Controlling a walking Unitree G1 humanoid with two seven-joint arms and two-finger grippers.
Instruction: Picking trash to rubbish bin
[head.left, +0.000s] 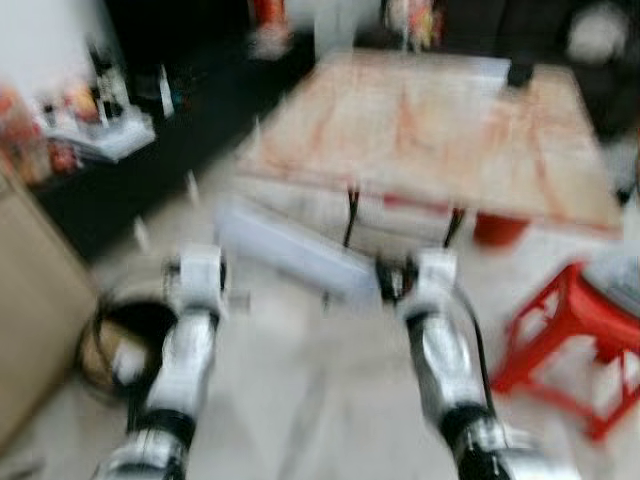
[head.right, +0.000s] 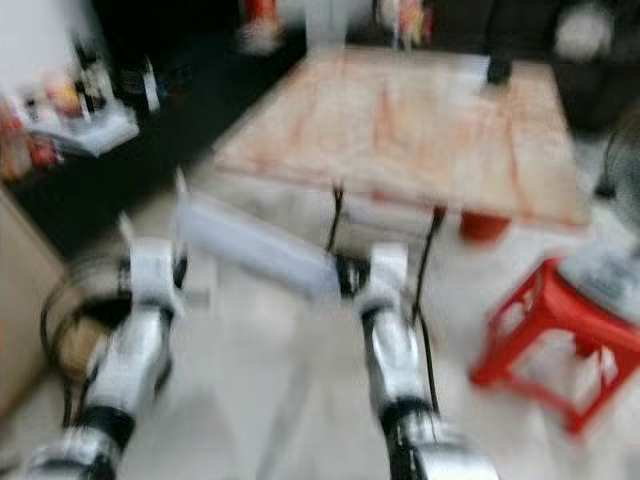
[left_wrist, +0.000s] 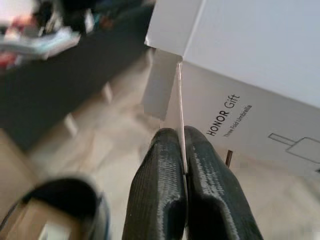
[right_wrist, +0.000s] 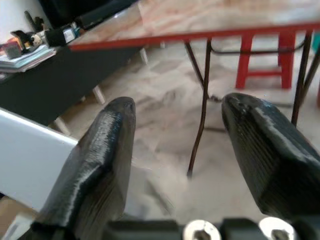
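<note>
- The left gripper (left_wrist: 184, 150) has its two black fingers pressed tight together on a thin flap of the white box (left_wrist: 260, 65), pinching the cardboard edge between them.
- The box carries the print "HONOR Gift" on its side and is held in the air in front of the robot; in the blurred head views it appears as a long pale shape (head.left: 290, 250) spanning the space between the two arms.
- The right gripper (right_wrist: 180, 135) holds its fingers spread wide apart with nothing between them; a corner of the white box lies just beside one finger.
- Past the box stands a folding table (head.left: 430, 130) with a marbled top and thin dark legs.
- A red plastic stool (head.left: 575, 340) stands on the pale tiled floor (head.left: 310, 400) to the robot's right.
- A dark low cabinet (left_wrist: 55, 90) with cluttered items on top lies to the robot's left.
</note>
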